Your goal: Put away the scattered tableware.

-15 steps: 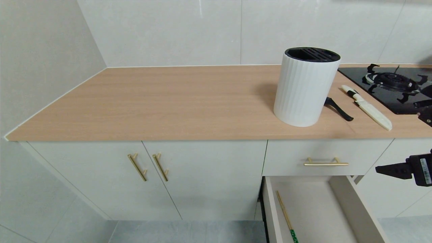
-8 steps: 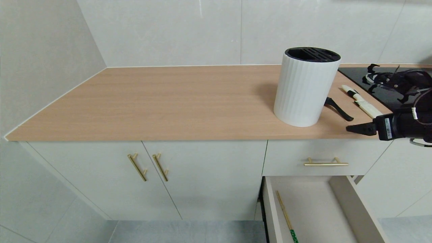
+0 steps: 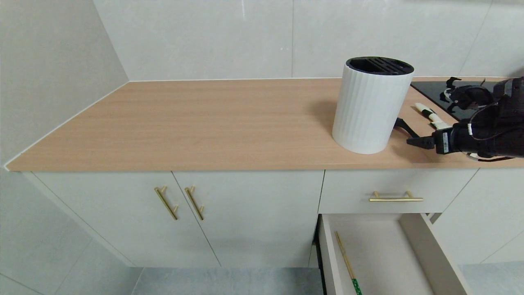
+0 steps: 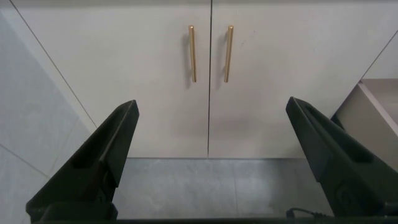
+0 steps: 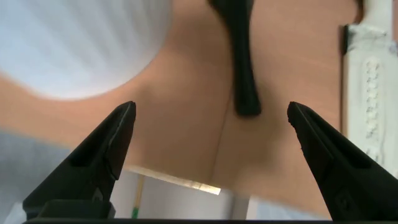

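The right gripper hangs over the near edge of the counter, just right of the holder, its fingers spread wide and holding nothing. A black handle lies on the counter just beyond the fingertips, in line with the gap between them and not touching either. A white knife lies to the right of that handle, near the hob.

The holder stands upright, with nothing sticking out of its slotted black top. Below the counter, the lower drawer is pulled open, and chopsticks lie along its left wall.

The left gripper is low down, spread wide and empty, facing the cabinet doors.

The far end of the black handle is hidden behind the holder, so I cannot tell what tool it belongs to. The right arm covers the near part of the white knife.
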